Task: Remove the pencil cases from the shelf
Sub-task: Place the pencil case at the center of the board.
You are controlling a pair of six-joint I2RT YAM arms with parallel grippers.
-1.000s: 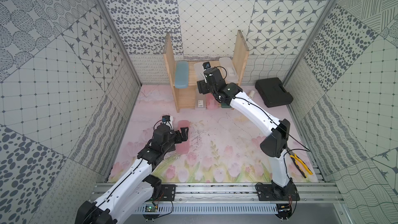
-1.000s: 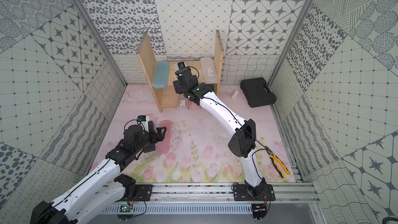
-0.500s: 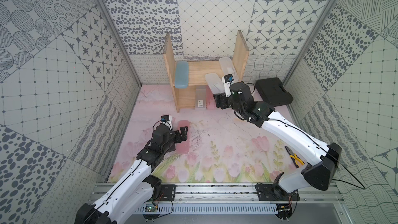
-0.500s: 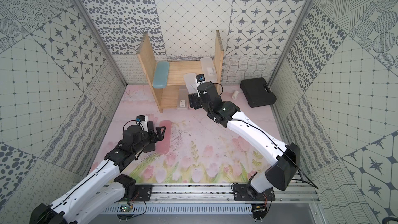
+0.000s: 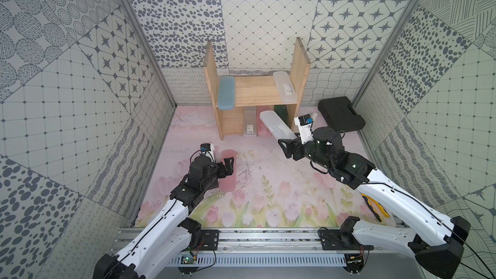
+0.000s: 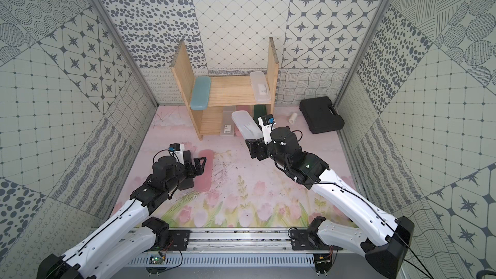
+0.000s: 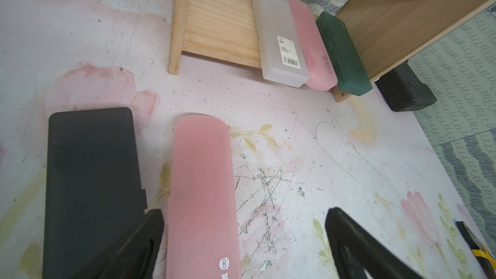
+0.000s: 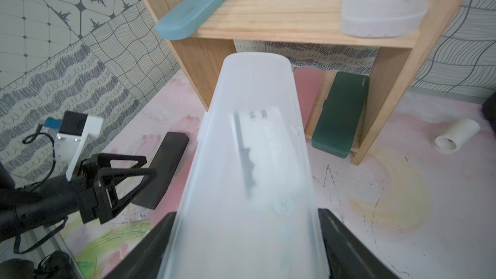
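Frosted case point(image 5: 276, 128) now back from shelf point(image 5: 255, 91), seemingly clear.

Pretty busy backdrop here. The space is boxed in by a back wall point(image 5: 257, 30), a left wall point(image 5: 67, 89) and a right wall point(image 5: 442, 89), all papered in a patchwork of grey-on-cream patterns. Dots, stars in diamonds, plain grids, hatching, wavy lines and loopy scribbles can be spotted. The corners are trimmed with slanted metal posts point(image 5: 141, 38). The floor is covered by a pale pink mat point(image 5: 268, 183) printed with tulips point(image 5: 273, 217) along the near edge, and it's been scuffed up: dark scratches point(image 7: 265, 183) and a yellowish stain point(image 8: 389, 205) can be seen. An aluminium rail point(image 5: 268, 237) is run along the front. Everything is lit evenly, with soft shadows.
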